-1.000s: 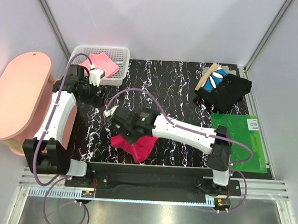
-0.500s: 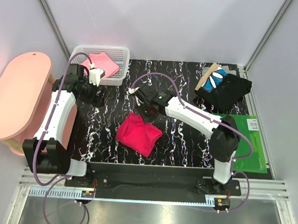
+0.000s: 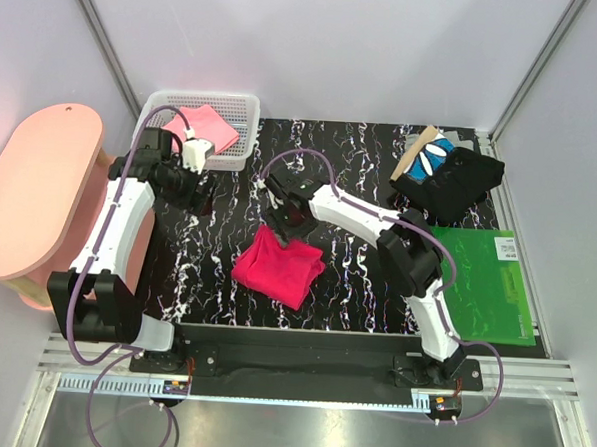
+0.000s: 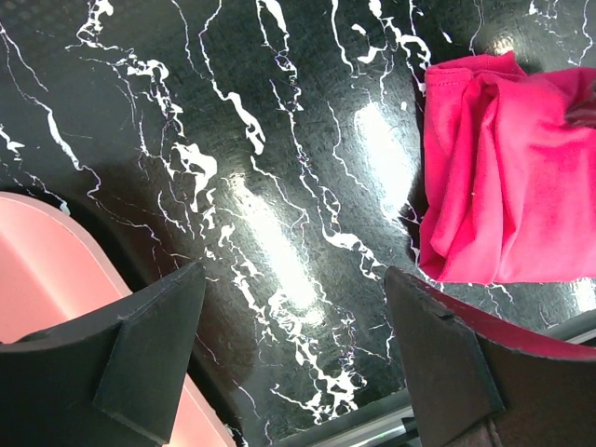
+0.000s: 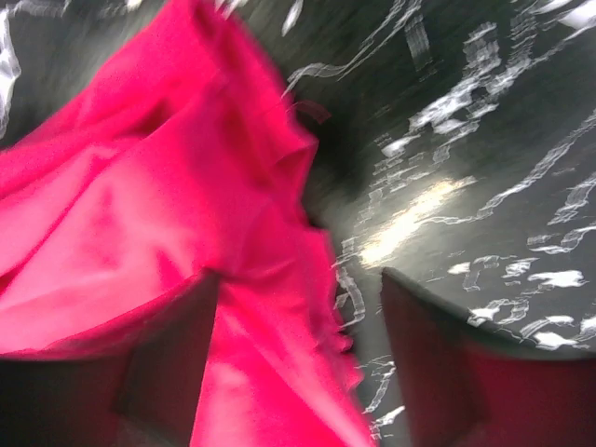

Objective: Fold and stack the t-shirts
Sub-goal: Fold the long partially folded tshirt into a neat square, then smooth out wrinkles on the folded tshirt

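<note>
The crimson t-shirt (image 3: 276,268) lies folded into a rough square on the black marbled table (image 3: 362,167), near the front middle. My right gripper (image 3: 291,221) hovers over its far edge, jaws open; in the right wrist view the red cloth (image 5: 140,214) spreads under and between the fingers of the right gripper (image 5: 298,372), not pinched. My left gripper (image 3: 193,190) stands open left of the shirt, over bare table (image 4: 289,363), with the shirt (image 4: 512,186) off to its right. A black t-shirt (image 3: 459,182) and a blue one with white marks (image 3: 431,155) lie piled at the back right. A pink t-shirt (image 3: 205,129) sits in the basket.
The white mesh basket (image 3: 246,109) stands at the back left. A green mat (image 3: 476,283) lies at the right front. A pink oval stool (image 3: 29,199) stands beyond the table's left edge, also seen in the left wrist view (image 4: 37,279).
My right gripper swept from the shirt's near side over to its far edge, folding the crumpled red cloth flat, then opened and let it go. The left arm barely moved.
</note>
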Motion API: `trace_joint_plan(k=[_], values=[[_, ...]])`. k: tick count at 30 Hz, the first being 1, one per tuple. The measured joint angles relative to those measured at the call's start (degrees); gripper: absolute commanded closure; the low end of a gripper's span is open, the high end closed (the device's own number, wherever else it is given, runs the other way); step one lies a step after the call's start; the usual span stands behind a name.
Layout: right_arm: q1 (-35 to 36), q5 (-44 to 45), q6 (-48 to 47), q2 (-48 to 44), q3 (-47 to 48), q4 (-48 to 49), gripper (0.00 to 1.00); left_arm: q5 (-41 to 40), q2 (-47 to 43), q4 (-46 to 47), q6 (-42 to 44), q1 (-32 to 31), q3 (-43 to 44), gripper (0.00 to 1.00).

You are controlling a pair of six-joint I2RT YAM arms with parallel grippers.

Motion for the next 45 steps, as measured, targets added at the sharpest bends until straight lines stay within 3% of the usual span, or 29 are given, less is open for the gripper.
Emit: trace_joint_plan(k=[2,7,10,13,18,23,28,32,37,45], values=[[0.0,3.0,0.0,0.9,2.5,-1.1,0.00,0.0,0.0,0.0,0.3,-0.5,-0.2,0.18],[-0.1,10.8,1.3,0.3,10.6,-2.8,0.00,0.0,-0.3,-0.3,0.7,-1.4,-0.3,0.17],[-0.9,10.6,4.8,-3.5,11.9,-3.5,0.00,0.0,-1.0,-0.3,1.0,-1.4,-0.3,0.17],[-3.0,0.7,10.0,-10.3,7.6,-1.0,0.00,0.0,-2.1,-0.4,1.3,-1.3,-0.6,0.17],[-6.7,-18.1,20.2,-22.5,-10.0,9.0,0.02,0.0,-3.4,-0.6,1.3,-1.3,-0.9,0.17],[-7.6,-33.2,29.8,-20.1,-26.2,21.9,0.02,0.1,-3.5,-0.8,1.3,-1.3,-1.3,0.17],[-8.0,-43.6,35.9,-14.5,-31.5,28.5,0.03,0.1,-3.5,-1.4,1.3,-1.3,-1.6,0.17],[-8.3,-47.0,37.7,-13.4,-34.1,33.6,0.04,0.0,-3.5,-1.5,1.3,-1.3,-1.6,0.17],[-9.3,-47.7,36.2,-9.9,-36.2,32.9,0.04,0.0,-3.5,-1.6,1.3,-1.3,-1.9,0.17],[-9.4,-43.5,30.2,-11.6,-33.3,22.3,0.02,0.0,-3.5,-1.6,1.3,-1.3,-2.0,0.17]])
